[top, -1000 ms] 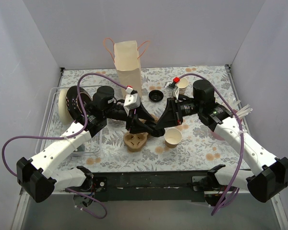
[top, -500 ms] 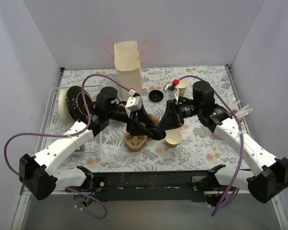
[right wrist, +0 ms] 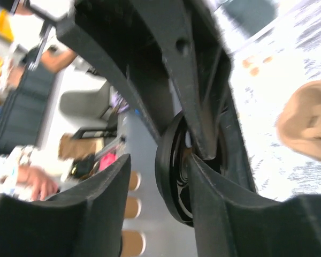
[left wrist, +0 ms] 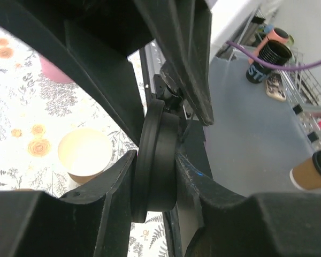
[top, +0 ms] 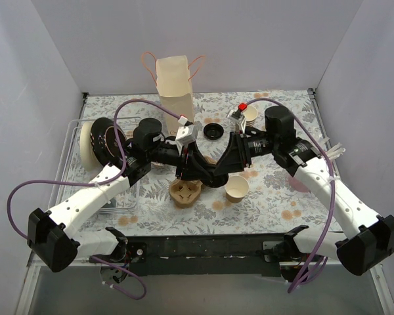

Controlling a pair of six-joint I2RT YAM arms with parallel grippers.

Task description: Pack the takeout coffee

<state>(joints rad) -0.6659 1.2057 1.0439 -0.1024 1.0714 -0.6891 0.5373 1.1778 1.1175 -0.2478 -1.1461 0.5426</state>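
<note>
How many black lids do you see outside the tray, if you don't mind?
2. The first lid lies on the table beside the bag; the second lid is pinched in the left tool. The dark stack in the tray may hide more.

Round the cup (top: pixel 237 188): the carrier (top: pixel 185 193) at 9 o'clock, near; the held lid (left wrist: pixel 158 160) at 10, above the table (top: pixel 276 197); the spare lid (top: pixel 213 130) at 11; the cup stack (top: pixel 250 115) at 12; the bag (top: pixel 174 79) at 11, farthest back.
</note>
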